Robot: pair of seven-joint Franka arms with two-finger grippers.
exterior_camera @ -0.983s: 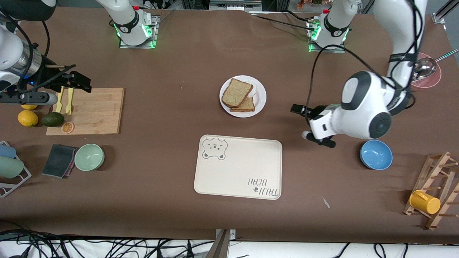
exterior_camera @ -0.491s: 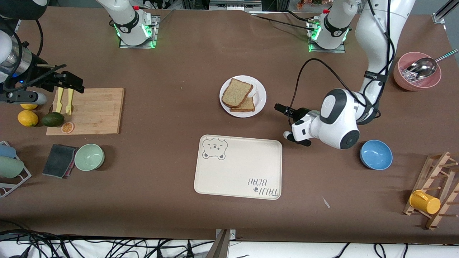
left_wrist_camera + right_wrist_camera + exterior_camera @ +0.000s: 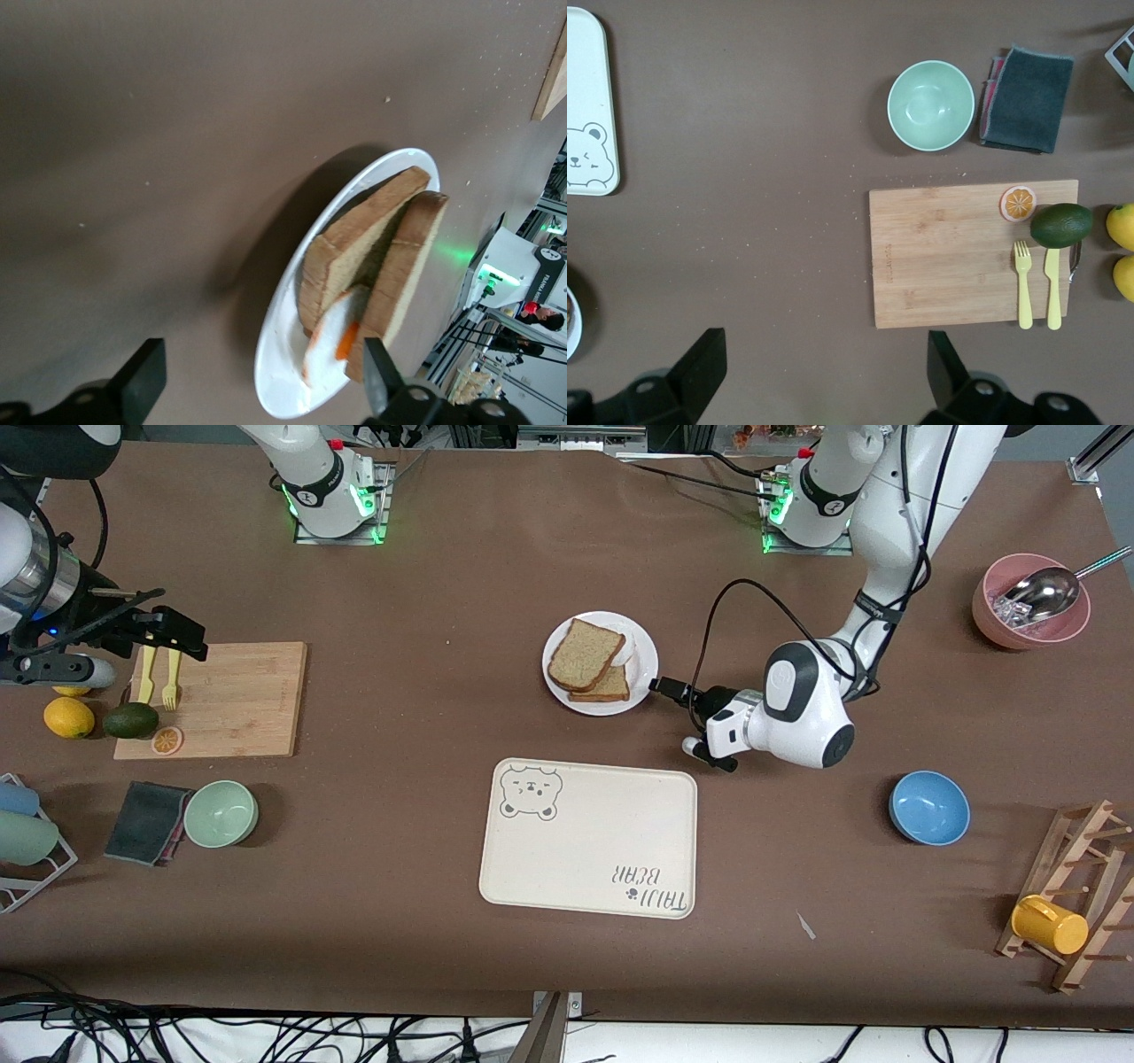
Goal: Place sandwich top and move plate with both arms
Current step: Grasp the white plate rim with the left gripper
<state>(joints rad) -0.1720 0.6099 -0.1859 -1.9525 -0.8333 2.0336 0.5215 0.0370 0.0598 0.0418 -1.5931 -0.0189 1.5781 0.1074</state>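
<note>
The white plate sits mid-table with the sandwich top lying on a second bread slice; egg white peeks out between them. My left gripper is open and low, right beside the plate's rim at the left arm's end. In the left wrist view the plate's rim lies between my open fingers, with the sandwich top and egg on it. My right gripper is open and empty, up over the cutting board.
A cream bear tray lies nearer the camera than the plate. A blue bowl, a pink bowl with a scoop and a mug rack are at the left arm's end. A green bowl and cloth sit by the board.
My left arm has swung down and in toward the plate, bringing its open gripper to the rim. My right gripper has shifted slightly toward its own end of the table.
</note>
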